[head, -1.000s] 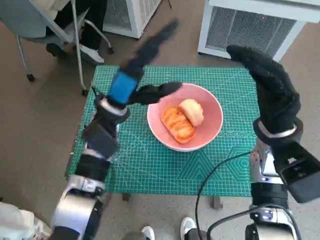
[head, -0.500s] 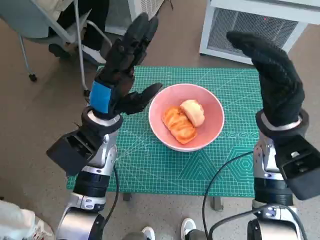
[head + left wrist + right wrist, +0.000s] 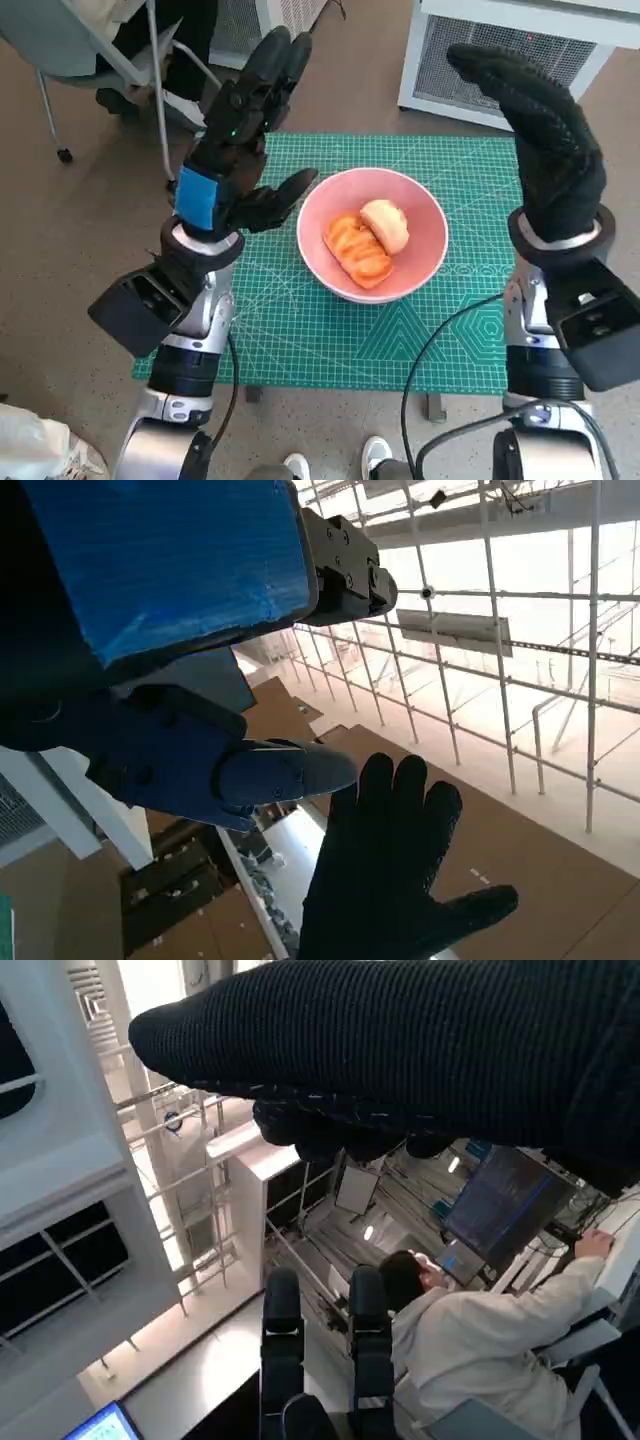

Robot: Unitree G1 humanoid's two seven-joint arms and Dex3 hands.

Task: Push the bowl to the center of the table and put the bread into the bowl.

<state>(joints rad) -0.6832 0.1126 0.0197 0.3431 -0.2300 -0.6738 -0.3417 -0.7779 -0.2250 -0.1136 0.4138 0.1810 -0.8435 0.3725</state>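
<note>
Bowl: we see the pink bowl [image 3: 372,247] mid-table, bread [image 3: 366,240] inside.
Hands: our left hand [image 3: 237,150] and right hand [image 3: 545,145] are up, fingers spread, holding nothing.

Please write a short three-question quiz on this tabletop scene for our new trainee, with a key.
1. True or false: the orange-glazed bread lies inside the pink round bowl.
2. What does the black knitted right hand hold?
A. a spoon
B. nothing
C. the bread
3. Fill in: the bowl stands on a ____ cutting mat.

Key
1. True; a paler bun lies beside it.
2. B; it is raised, as is the blue-taped left hand.
3. Green.
</note>
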